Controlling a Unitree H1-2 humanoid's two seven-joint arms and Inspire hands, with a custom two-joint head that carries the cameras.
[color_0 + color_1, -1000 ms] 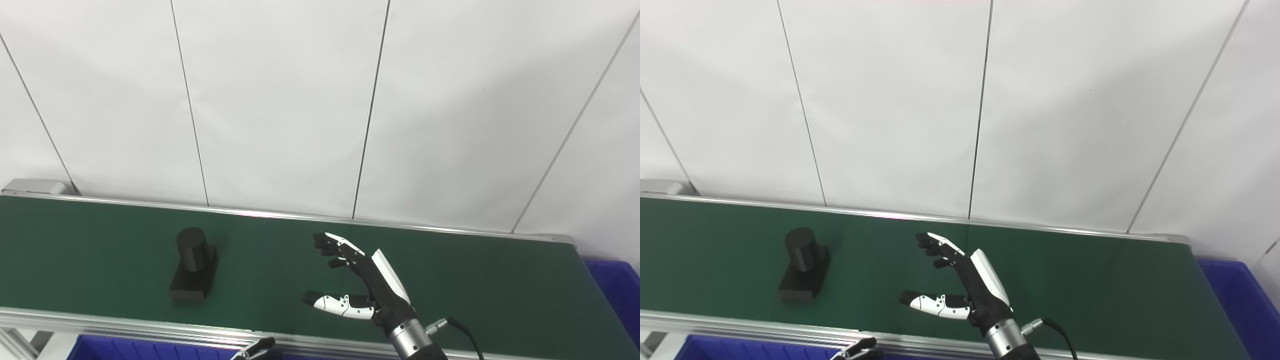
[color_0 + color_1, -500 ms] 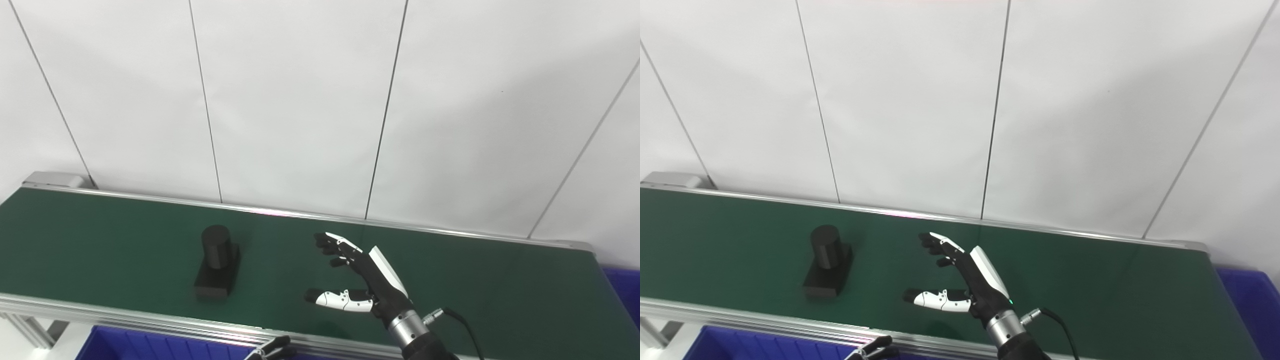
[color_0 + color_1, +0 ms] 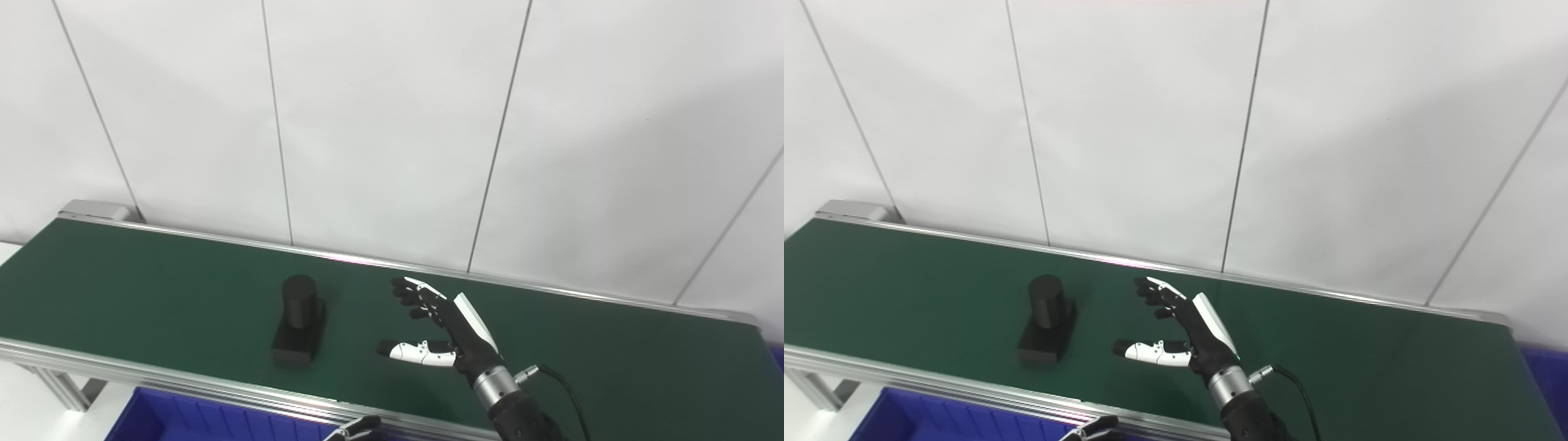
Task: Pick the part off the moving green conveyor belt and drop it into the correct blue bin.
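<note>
**Right hand spread over belt, part to its left**

Nearest, a blue bin [image 3: 177, 422] sits under the belt's front rail; the left hand [image 3: 358, 429] barely peeks in beside it, too little visible to tell its state. The right hand [image 3: 444, 334] hovers over the belt [image 3: 153, 288], fingers spread, holding nothing. The black part [image 3: 298, 331] stands near its left, apart, nothing between. Behind is a white wall [image 3: 392, 122].

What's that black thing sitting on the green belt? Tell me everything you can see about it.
The black part is matte and dark all over: a flat rectangular base with a short upright cylinder standing at its far end. It rests flat on the green conveyor belt, near the front rail, touching nothing else. The right hand waits open to its right, clear of it. Its material cannot be told.
</note>
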